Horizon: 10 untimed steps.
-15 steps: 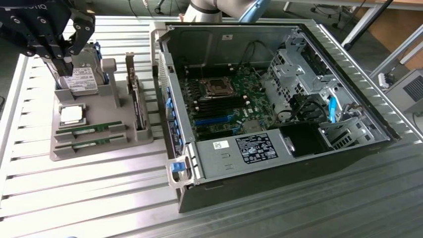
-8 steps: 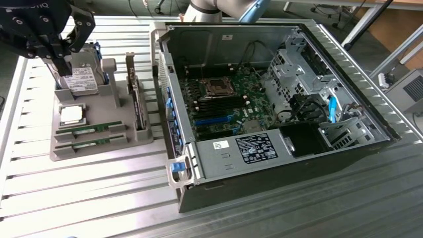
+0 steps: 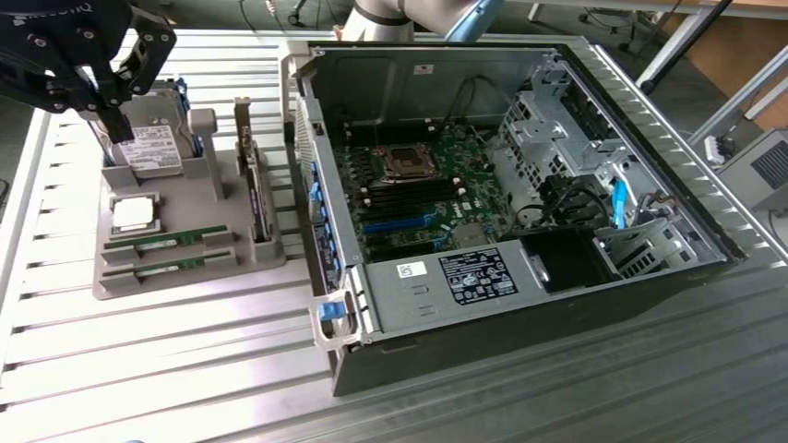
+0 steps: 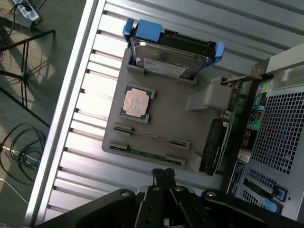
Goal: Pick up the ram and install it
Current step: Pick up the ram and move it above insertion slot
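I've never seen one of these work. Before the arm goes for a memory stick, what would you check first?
1. One ram stick and its twin stand on edge in the gray tray: ok.
2. Gripper lined up over a ram stick: not ok. It hangs high near the ram side of the tray.
3. Computer case open, motherboard exposed: ok.
4. Memory slots on the motherboard free, latches open: cannot tell.
5. Low route from tray to case free: not ok. The expansion card stands upright between them.
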Each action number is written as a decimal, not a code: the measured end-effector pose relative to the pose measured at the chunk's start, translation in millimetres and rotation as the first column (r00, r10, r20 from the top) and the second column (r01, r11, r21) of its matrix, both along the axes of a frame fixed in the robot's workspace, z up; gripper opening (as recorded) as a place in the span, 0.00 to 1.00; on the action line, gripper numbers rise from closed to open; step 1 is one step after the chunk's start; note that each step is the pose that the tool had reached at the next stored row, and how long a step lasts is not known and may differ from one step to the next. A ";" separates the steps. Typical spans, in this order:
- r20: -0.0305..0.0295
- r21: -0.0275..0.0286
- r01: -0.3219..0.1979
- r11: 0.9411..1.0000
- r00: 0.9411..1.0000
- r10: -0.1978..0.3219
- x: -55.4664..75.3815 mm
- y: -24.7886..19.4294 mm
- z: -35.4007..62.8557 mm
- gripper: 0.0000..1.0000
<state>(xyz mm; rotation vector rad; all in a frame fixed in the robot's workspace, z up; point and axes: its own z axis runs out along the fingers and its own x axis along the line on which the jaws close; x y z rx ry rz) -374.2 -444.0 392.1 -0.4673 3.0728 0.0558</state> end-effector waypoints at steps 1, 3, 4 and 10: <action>0.000 -0.002 -0.017 1.000 1.000 0.017 0.0 0.0 0.0 0.09; 0.000 -0.006 -0.054 0.999 0.999 0.054 0.0 0.0 0.0 0.09; 0.000 -0.009 -0.076 0.997 0.997 0.076 0.0 0.0 0.0 0.09; -0.001 -0.017 -0.141 0.990 0.990 0.141 0.0 0.0 0.0 0.09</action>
